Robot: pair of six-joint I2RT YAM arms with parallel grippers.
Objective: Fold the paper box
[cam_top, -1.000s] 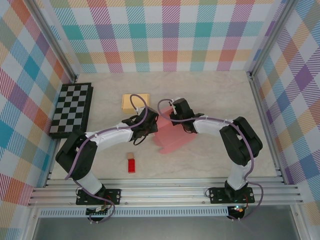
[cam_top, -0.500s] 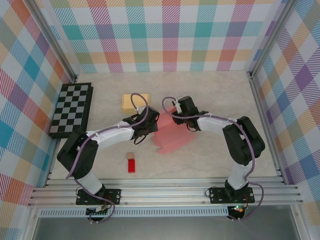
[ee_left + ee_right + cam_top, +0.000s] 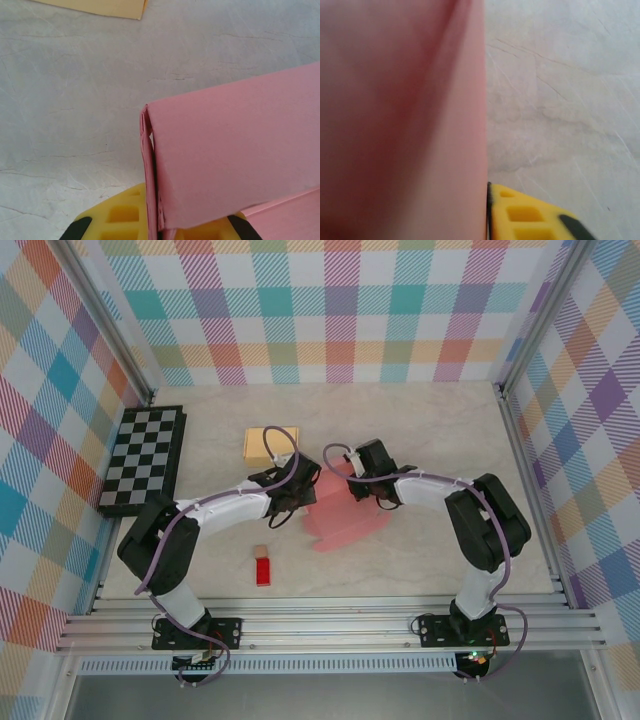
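Top external view: catches the pink paper box [image 3: 340,518] at centre frame on the pale bench [image 3: 430,430], part-folded and worked from both ends. At its left end, finds the left hand [image 3: 288,492] clamped tight on a doubled edge of the paper. In the left wrist view, confirms that grip, with the fold standing upright between the yellow fingers [image 3: 120,217].

At the upper right corner of the box, places the right hand [image 3: 360,480] lower in the frame and closer to the paper than half a second ago, when raised toward the top of the frame. Reads as a let-go and a fresh bite. In the right wrist view, shows paper lying against the inner face of one yellow finger [image 3: 525,216] and hiding the other, so cannot tell whether closed on the sheet.

Suggests a regrasp midway through a fold, with the box far from finished and most of the folding to come. Leaves the yellow card [image 3: 270,445], upper left of centre, lying apart from both hands.
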